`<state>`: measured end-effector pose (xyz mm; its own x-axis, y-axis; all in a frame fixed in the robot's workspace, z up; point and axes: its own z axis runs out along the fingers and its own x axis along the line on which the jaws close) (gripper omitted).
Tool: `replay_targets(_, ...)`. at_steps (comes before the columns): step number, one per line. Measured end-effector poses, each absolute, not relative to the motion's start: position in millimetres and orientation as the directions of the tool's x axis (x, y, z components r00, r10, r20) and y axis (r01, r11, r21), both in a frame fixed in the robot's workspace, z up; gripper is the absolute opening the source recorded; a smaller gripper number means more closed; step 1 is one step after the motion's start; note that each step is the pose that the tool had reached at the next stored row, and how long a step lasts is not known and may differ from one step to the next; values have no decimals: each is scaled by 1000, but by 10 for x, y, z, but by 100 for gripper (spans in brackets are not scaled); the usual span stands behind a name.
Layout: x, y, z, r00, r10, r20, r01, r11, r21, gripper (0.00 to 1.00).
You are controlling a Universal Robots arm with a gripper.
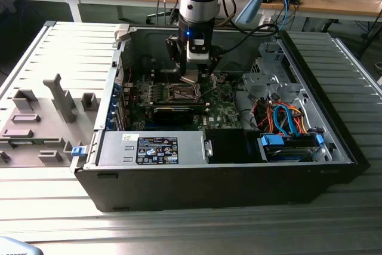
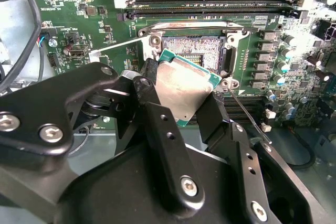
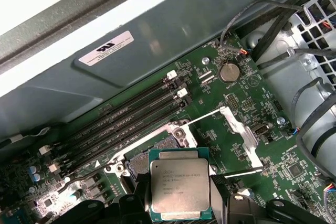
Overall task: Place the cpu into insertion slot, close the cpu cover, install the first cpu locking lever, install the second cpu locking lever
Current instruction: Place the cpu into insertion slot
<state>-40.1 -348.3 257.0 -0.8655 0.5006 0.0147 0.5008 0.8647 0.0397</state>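
Inside the open computer case (image 1: 179,186), above the green motherboard (image 2: 68,3), the gripper (image 2: 178,98) is clamped on the cpu (image 3: 176,182), holding it tilted just over the bare insertion slot (image 2: 197,51), so seemingly no step is finished yet.

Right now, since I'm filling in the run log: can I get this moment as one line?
tool: shut on cpu | cpu: over edge of insertion slot, not seated | insertion slot: uncovered

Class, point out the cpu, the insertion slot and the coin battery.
cpu (image 3: 176,186): first wrist view, middle of its metal top.
insertion slot (image 2: 197,51): second wrist view, its dark centre.
coin battery (image 3: 229,72): first wrist view, its round face.
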Motion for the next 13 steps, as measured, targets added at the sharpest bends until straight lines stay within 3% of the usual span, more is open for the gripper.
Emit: replay_targets(13,-401,-3483,2567,-860,509,15,510,860,39,55)
